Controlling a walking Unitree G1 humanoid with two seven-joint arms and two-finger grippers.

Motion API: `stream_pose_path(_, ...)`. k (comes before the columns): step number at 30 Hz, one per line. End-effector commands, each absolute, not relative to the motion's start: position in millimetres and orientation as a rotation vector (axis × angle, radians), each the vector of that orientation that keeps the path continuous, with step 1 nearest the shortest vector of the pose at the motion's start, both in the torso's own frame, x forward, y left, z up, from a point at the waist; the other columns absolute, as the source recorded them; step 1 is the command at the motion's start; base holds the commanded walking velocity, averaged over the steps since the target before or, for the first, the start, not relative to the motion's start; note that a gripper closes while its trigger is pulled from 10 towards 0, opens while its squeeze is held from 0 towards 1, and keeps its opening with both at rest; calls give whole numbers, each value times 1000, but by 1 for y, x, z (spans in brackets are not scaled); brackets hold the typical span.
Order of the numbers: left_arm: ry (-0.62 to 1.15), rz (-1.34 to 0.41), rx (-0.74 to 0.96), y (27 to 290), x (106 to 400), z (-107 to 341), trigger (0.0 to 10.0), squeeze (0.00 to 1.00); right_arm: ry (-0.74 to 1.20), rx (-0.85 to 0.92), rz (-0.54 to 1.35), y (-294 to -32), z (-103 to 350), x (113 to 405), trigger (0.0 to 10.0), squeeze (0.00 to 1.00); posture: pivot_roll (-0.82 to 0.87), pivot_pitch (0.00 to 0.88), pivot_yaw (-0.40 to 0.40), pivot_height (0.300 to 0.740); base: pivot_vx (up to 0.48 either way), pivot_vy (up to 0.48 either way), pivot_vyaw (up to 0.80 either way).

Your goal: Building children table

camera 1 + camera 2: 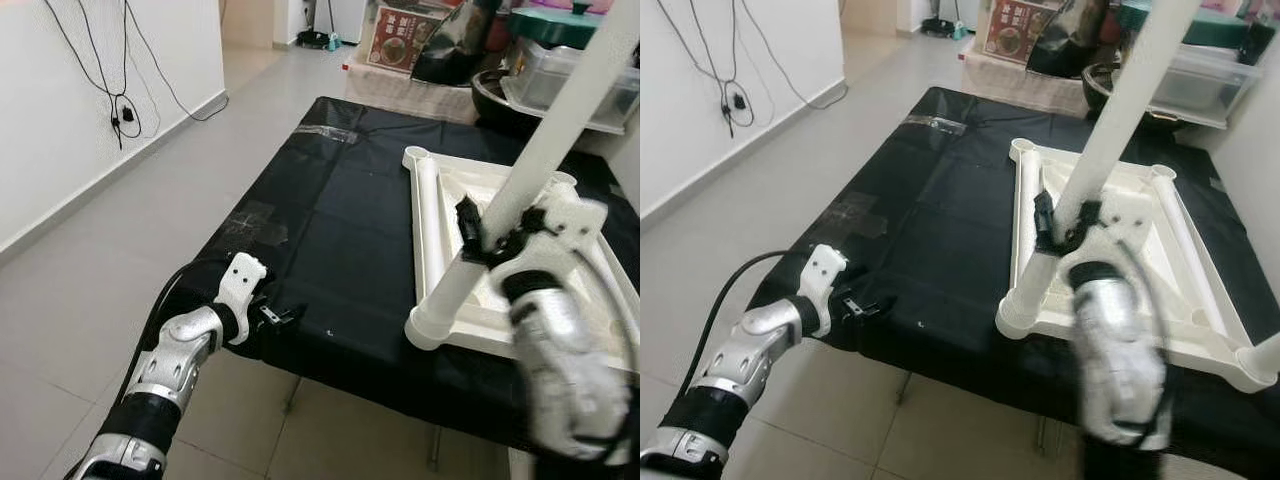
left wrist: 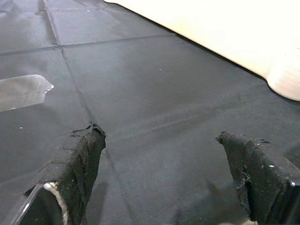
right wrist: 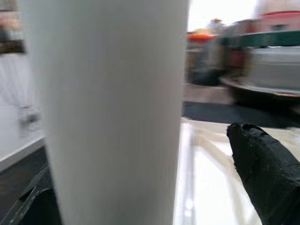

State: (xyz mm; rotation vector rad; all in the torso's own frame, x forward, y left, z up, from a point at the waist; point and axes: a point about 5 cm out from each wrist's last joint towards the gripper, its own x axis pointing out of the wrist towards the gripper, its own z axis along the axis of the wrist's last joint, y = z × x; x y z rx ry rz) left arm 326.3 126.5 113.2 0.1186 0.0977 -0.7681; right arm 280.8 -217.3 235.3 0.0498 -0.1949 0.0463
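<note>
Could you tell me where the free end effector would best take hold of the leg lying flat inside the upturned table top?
Grip the lying leg mid-length, from above, fingers straddling its round shaft; its ends sit against the table top corners.

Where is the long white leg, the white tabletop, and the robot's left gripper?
white leg (image 1: 560, 130), left eye view, mid shaft.
white tabletop (image 1: 1140, 225), right eye view, inner panel.
left gripper (image 2: 159, 173), left wrist view, between fingertips.

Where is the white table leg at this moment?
The white table leg stands tilted in the near-left corner socket of the upturned white tabletop on the robot's right, between the right gripper's open fingers.
</note>
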Motion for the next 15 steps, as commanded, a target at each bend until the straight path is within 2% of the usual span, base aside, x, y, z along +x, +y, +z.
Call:
stream_pose_path(1,114,-788,124,121,325,108,10000,0,-145,75,175,-220,228,283,10000,0,120,0,-110,740,0,0,0)
stream_pose_path(3,112,-789,124,120,326,108,10000,0,-98,30,284,-228,222,287,10000,0,127,0,-120,740,0,0,0)
stream_pose_path(9,109,-787,123,120,326,108,10000,0,32,1,443,-246,202,297,10000,0,133,0,-126,740,0,0,0)
stream_pose_path(10,109,-788,124,119,326,107,10000,0,46,9,461,-251,199,303,4667,0,137,0,-130,740,0,0,0)
stream_pose_path(11,109,-789,124,119,326,107,10000,0,52,20,467,-255,199,309,3961,0,137,0,-130,740,0,0,0)
stream_pose_path(12,109,-789,125,119,326,107,10000,0,51,39,479,-259,199,313,0,0,142,0,-133,740,0,0,0)
stream_pose_path(15,108,-789,125,119,326,107,10000,0,41,55,482,-262,201,316,0,0,146,0,-136,740,0,0,0)
